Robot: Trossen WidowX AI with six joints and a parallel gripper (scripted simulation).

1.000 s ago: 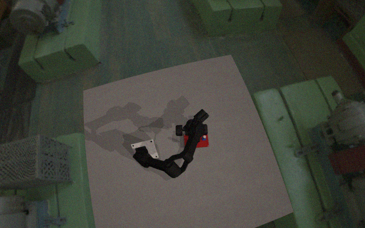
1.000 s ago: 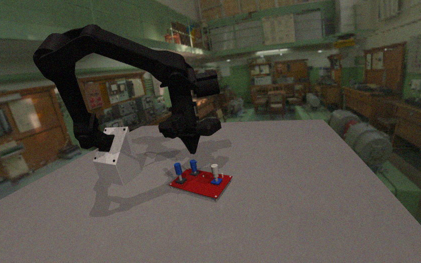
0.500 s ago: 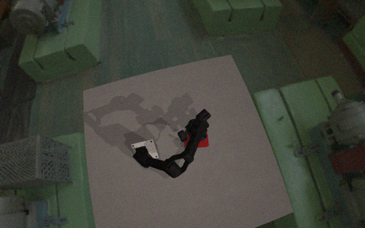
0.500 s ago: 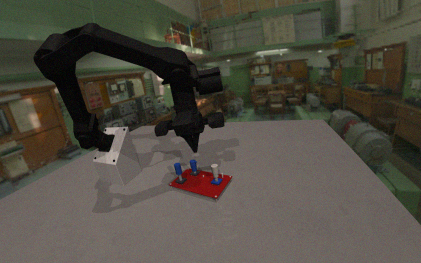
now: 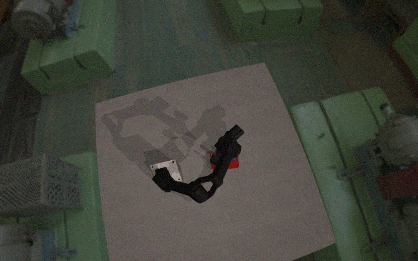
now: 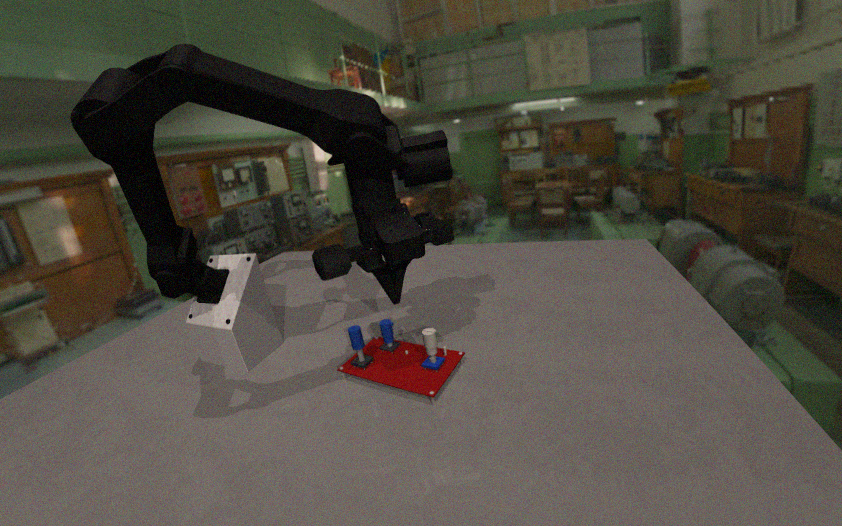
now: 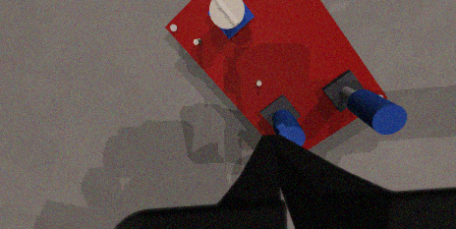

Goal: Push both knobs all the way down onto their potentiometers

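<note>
A red circuit board (image 6: 404, 373) (image 7: 295, 35) (image 5: 235, 164) stands on the grey table. It carries two blue knobs and one white knob (image 6: 429, 339) (image 7: 227, 9). One blue knob (image 6: 355, 339) (image 7: 377, 112) stands raised, with bare shaft showing above its grey base. The other blue knob (image 6: 386, 329) (image 7: 288, 127) sits lower, close to its base. My gripper (image 6: 395, 295) (image 7: 270, 143) is shut and holds nothing. It hangs a short way above the lower blue knob, with its tip pointing down and not touching it. In the overhead view the arm hides the gripper and most of the board.
The arm's white mounting bracket (image 5: 168, 166) (image 6: 225, 294) stands on the table (image 6: 607, 392) left of the board. Green machine housings (image 5: 340, 136) and motors surround the table beyond its edges.
</note>
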